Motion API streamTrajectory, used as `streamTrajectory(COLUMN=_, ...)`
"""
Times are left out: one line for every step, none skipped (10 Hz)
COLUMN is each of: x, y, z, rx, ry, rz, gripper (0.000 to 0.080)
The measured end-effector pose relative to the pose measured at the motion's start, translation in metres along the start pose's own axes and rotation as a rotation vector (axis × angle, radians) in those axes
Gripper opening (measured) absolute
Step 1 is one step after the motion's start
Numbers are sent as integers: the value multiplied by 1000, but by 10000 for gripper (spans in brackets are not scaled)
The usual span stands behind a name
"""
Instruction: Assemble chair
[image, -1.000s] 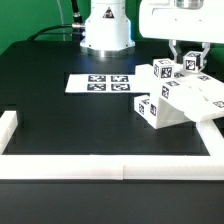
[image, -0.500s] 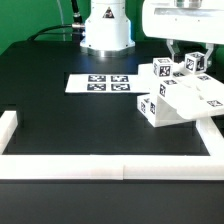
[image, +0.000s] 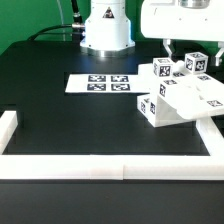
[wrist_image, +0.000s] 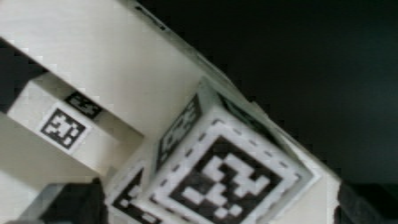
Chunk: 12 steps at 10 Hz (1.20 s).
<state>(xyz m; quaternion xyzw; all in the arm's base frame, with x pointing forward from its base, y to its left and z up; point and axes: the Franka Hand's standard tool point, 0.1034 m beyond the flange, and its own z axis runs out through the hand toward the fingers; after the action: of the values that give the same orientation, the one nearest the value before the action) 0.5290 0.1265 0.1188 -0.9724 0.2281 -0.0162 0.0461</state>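
chair (image: 180, 95) parts directly beneath the spread-fingered gripper (image: 190, 56)

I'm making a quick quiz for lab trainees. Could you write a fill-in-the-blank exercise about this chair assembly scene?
1. The gripper hangs over the chair parts with its jaws ____.
2. The marker board lies flat on the ____ table.
3. The chair parts sit toward the exterior view's ____ side.
4. The border rails edging the table are ____ in colour.

Missing words: open; black; right; white
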Motion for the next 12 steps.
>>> streamTrajectory(x=0, y=0, z=0, rx=-1, ry=0, rz=-66, gripper=649)
streamTrajectory(x=-1, y=0, z=0, rx=-8, ry=1, rz=-150, gripper=649)
streamTrajectory(x=-4, y=-4, z=1, rx=-17, ry=3, rz=-228, gripper=649)
streamTrajectory(x=-4, y=-4, z=1, rx=-16, ry=3, rz=-274, gripper=649)
streamTrajectory(x=-3, y=-3, z=1, rx=-17, ry=3, rz=-380, gripper=649)
streamTrajectory(x=-4, y=-3, z=1, rx=-19, ry=2, rz=-480, gripper=649)
streamTrajectory(x=-5, y=-3, z=2, rx=-25, ry=3, rz=-568, gripper=649)
streamTrajectory(x=-5, y=-3, z=2, rx=-26, ry=3, rz=-588, gripper=649)
streamTrajectory(x=-5, y=-2, z=2, rx=-28, ry=2, rz=-668, gripper=649)
streamTrajectory(x=-5, y=-2, z=2, rx=-29, ry=2, rz=-692, gripper=649)
streamTrajectory(x=-4, y=-2, z=2, rx=-30, ry=2, rz=-710, gripper=649)
streamTrajectory(x=-4, y=-1, z=2, rx=-30, ry=3, rz=-708, gripper=649)
